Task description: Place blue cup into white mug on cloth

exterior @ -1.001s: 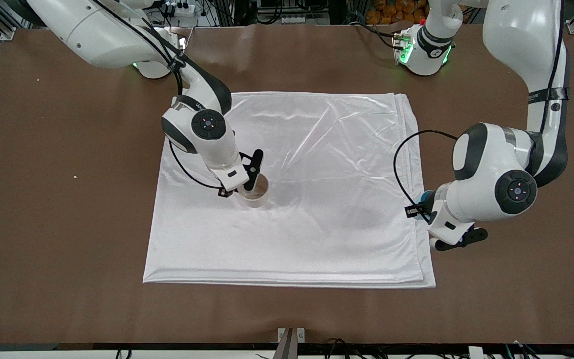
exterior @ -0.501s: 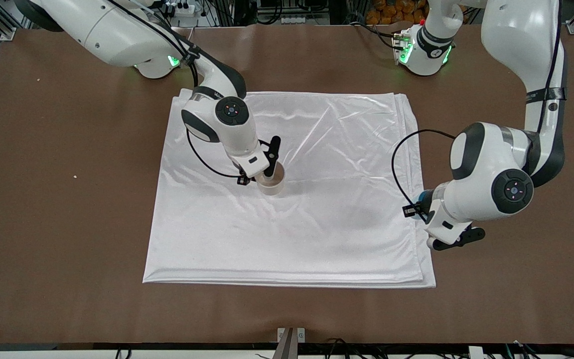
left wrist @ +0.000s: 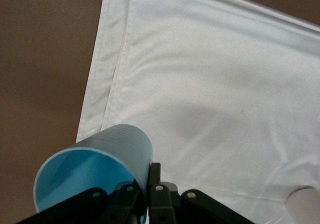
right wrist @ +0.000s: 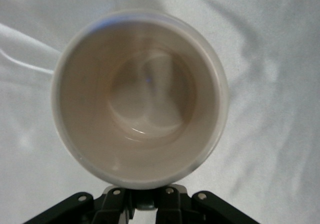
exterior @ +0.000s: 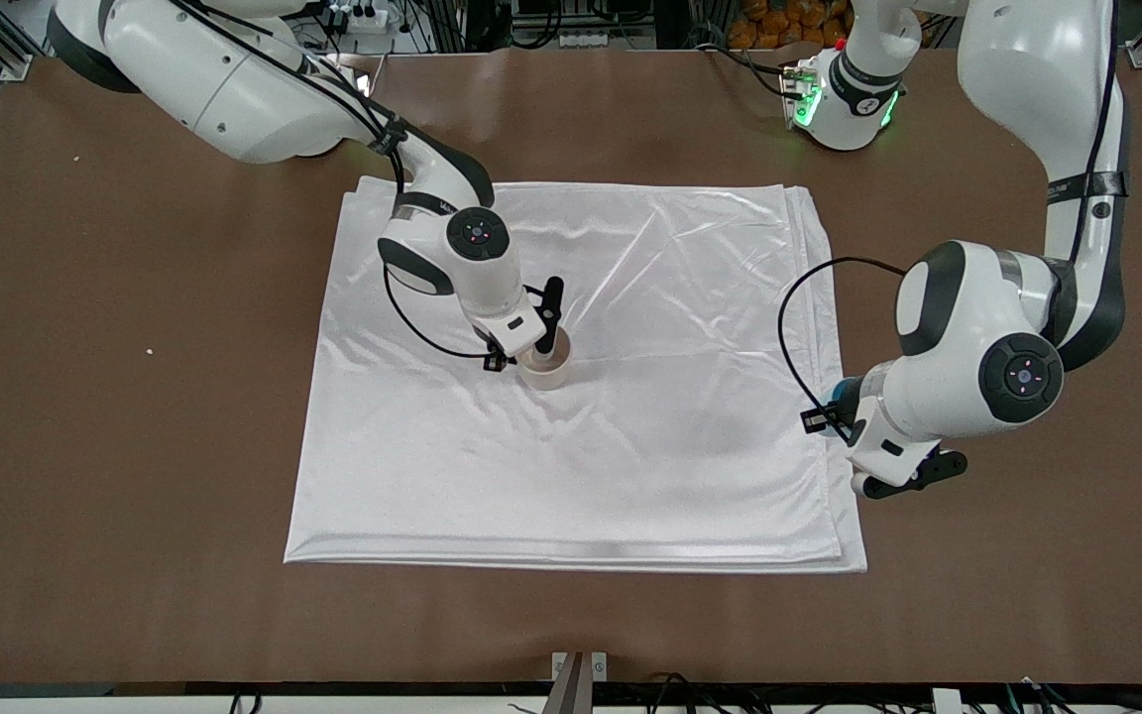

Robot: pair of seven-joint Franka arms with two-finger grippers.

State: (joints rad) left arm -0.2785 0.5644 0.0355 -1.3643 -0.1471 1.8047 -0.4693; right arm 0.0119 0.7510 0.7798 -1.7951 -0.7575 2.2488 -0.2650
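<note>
**Item 1 – right gripper** [exterior: 543, 345]. You have it low over the middle of the cloth, slightly toward the right arm's end. The jaws are at the side of the white mug, both fingers outside the mouth, most likely closed on its handle.

**Item 2 – white mug** [exterior: 547, 371]. Cream-white, upright, mouth open to the top, beige inside, nothing in it. It sits at the cloth's surface under the right gripper. Whether its base presses on the fabric you cannot tell. The right wrist view looks straight down into it, and the handle does not show.

**Item 3 – left gripper** [left wrist: 152, 183]. It hangs in the air over the cloth's layered edge at the left arm's end of the table. The jaws are clamped on the rim of the blue cup, with the wall between the fingers.

**Item 4 – blue cup** [left wrist: 112, 154]. Light blue inside and out, no handle. It is held off the surface and tilted, with its open mouth turned toward the wrist camera. It is well apart from the white mug. In the front view only a sliver of blue shows beside the left wrist.

**Item 5 – cloth** [exterior: 630, 476]. Large, shiny white and folded, with faint creases. It lies flat on the table.

**Item 6 – table** [exterior: 135, 446]. Brown top, bare around the cloth on every side.
</note>
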